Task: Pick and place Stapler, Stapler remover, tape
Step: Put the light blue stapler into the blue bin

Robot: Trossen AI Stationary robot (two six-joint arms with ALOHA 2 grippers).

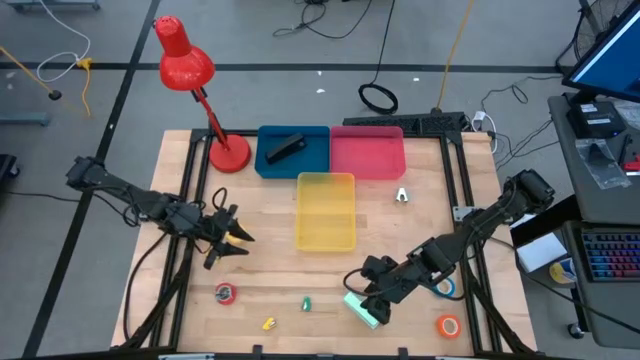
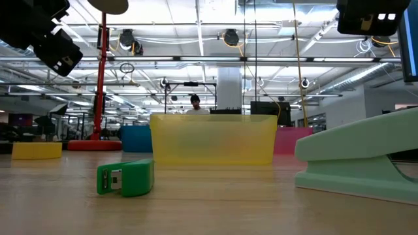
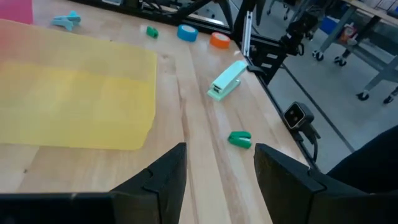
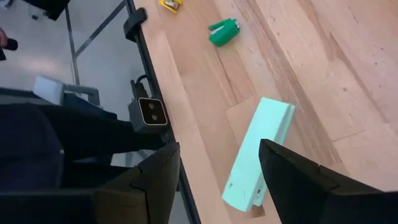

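While both arms hang over the wooden desk (image 1: pixel 270 250) in the high view, neither holds anything. The left claw (image 1: pixel 228 236) sits just left of the yellow bin (image 1: pixel 326 212), released. The right claw (image 1: pixel 372 303) hovers over the mint stapler (image 1: pixel 360 309) near the front edge, jaws apart and not grasping it. A blue bin (image 1: pixel 292 152) with a dark stapler (image 1: pixel 284 149) inside and a pink bin (image 1: pixel 368 152) stand behind the yellow one, beside a red lamp (image 1: pixel 195 85). A red tape (image 1: pixel 226 293) lies front left; a blue tape (image 1: pixel 444 287) and an orange tape (image 1: pixel 448 325) lie front right. A green remover (image 1: pixel 306 303) and a yellow piece (image 1: pixel 268 323) lie along the front, and a light-blue remover (image 1: pixel 401 195) lies right of the yellow bin.

From the low view, the green remover (image 2: pixel 125 178) lies in front of the yellow bin (image 2: pixel 213 138), the stapler (image 2: pixel 356 160) at right, a yellow tape (image 2: pixel 36 151) far left.

Through the left wrist view, the fingers (image 3: pixel 165 177) stand apart over bare wood, with the stapler (image 3: pixel 227 80) and green remover (image 3: pixel 240 139) beyond.

Through the right wrist view, the fingers (image 4: pixel 292 180) straddle the near end of the stapler (image 4: pixel 259 152) without closing on it.
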